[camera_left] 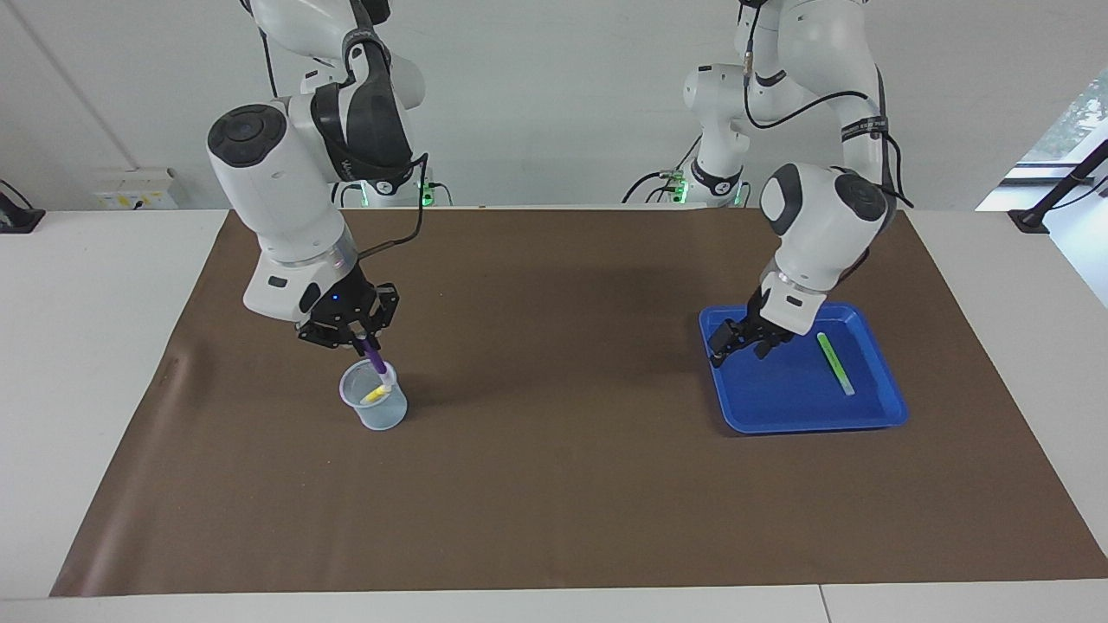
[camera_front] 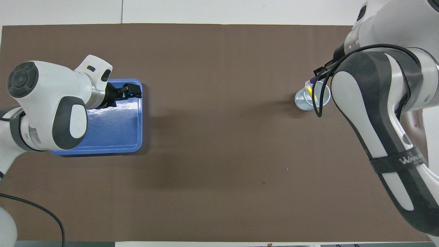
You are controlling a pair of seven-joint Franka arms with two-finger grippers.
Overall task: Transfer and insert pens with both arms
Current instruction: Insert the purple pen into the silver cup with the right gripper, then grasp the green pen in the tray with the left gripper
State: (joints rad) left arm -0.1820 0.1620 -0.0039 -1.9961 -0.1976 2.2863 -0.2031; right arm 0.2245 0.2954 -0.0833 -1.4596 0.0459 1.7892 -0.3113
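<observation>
A brown mat (camera_front: 219,137) covered the table. Toward the left arm's end lay a blue tray (camera_front: 116,137), largely covered by the left arm (camera_front: 51,106). The left gripper (camera_front: 132,92) hung over the tray's corner farthest from the robots, its fingers apart and holding nothing. Toward the right arm's end stood a clear plastic cup (camera_front: 301,101) with a yellow pen (camera_front: 309,92) inside. The right arm (camera_front: 374,113) overlapped the cup and held a purple pen in its gripper. The purple pen (camera_front: 312,80) showed at the cup's rim, pale cap pointing down into it.
</observation>
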